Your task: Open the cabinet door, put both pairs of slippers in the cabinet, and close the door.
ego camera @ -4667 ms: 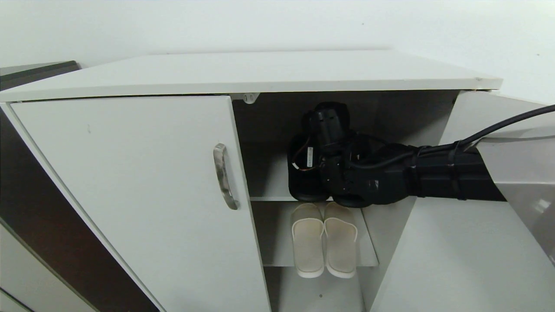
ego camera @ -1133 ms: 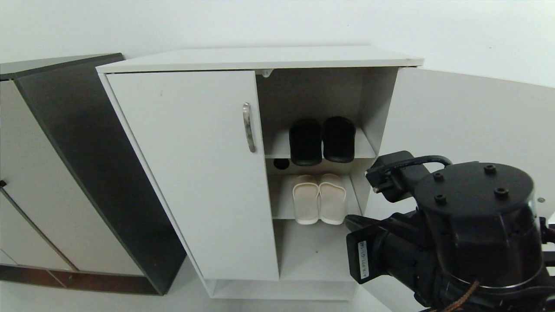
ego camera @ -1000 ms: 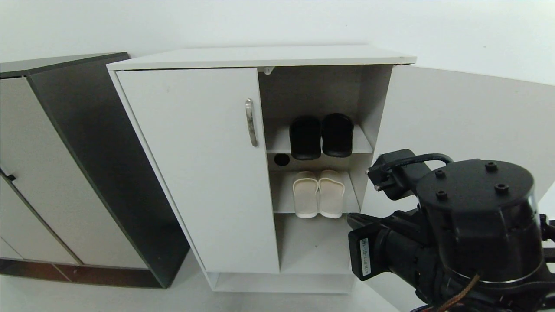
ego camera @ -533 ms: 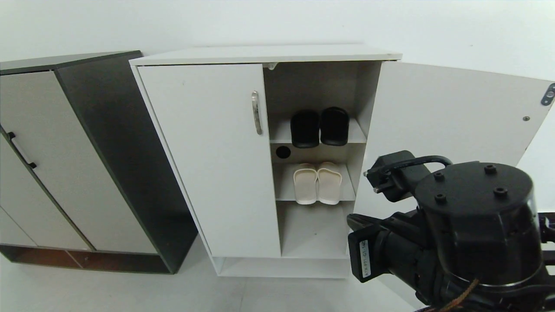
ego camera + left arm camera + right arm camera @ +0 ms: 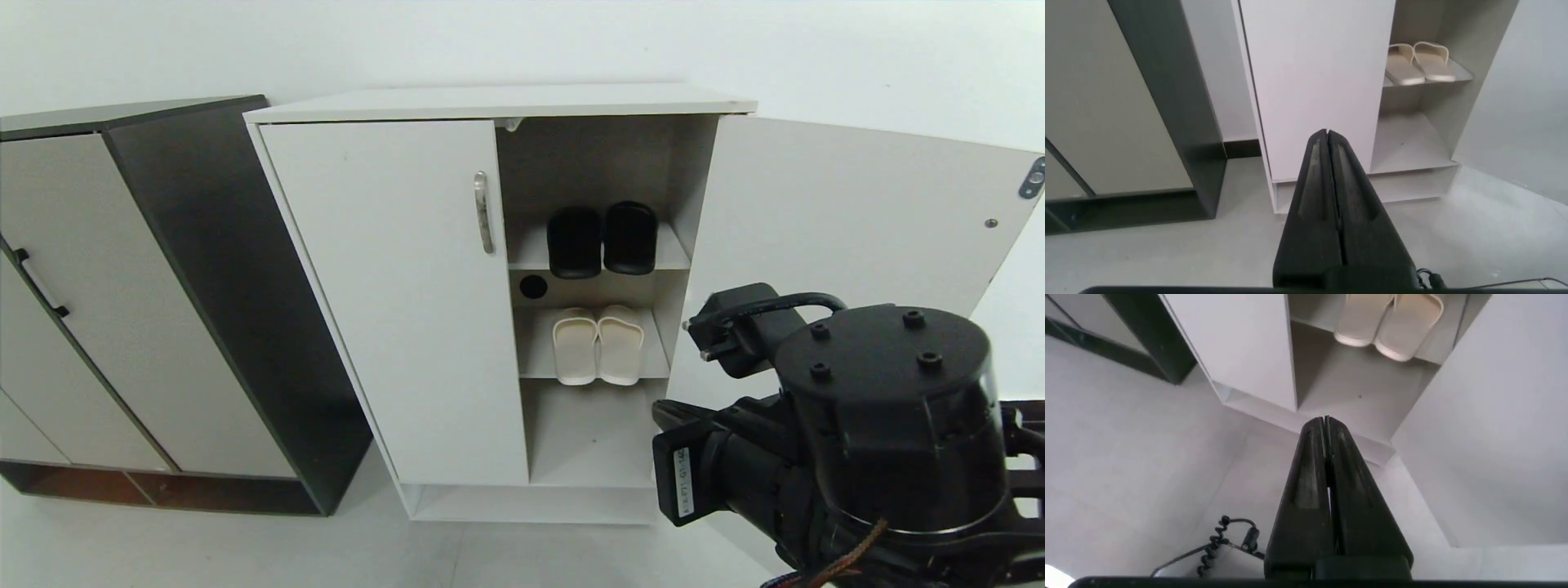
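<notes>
White cabinet (image 5: 498, 102) stands on the floor (image 5: 245, 547) against the wall, with a dark cabinet (image 5: 220, 269) just beside it on the robot's left. The left-hand door (image 5: 392, 286) is closed and its metal handle (image 5: 483, 212) is upright near the inner edge. The right-hand door (image 5: 841, 212) is swung fully open, exposing the right-hand compartment. The black slippers (image 5: 602, 238) sit as a pair, side by side and touching, on the upper shelf (image 5: 526, 249). The cream slippers (image 5: 598, 345) sit likewise on the middle shelf (image 5: 535, 351), directly below the black pair, their near ends slightly overhanging the shelf's front edge. A round hole (image 5: 533, 287) is noted in the back panel between the two shelves. The bottom compartment holds nothing visible. Left claw (image 5: 1327, 135): fingers pressed together, nothing held, positioned above the floor in front of the closed door, apart from it. Right claw (image 5: 1325, 423): fingers pressed together, nothing held, positioned above the floor before the open compartment, apart from the cabinet. The right arm (image 5: 857, 425) occupies the lower right of the head view, in front of the open door.
</notes>
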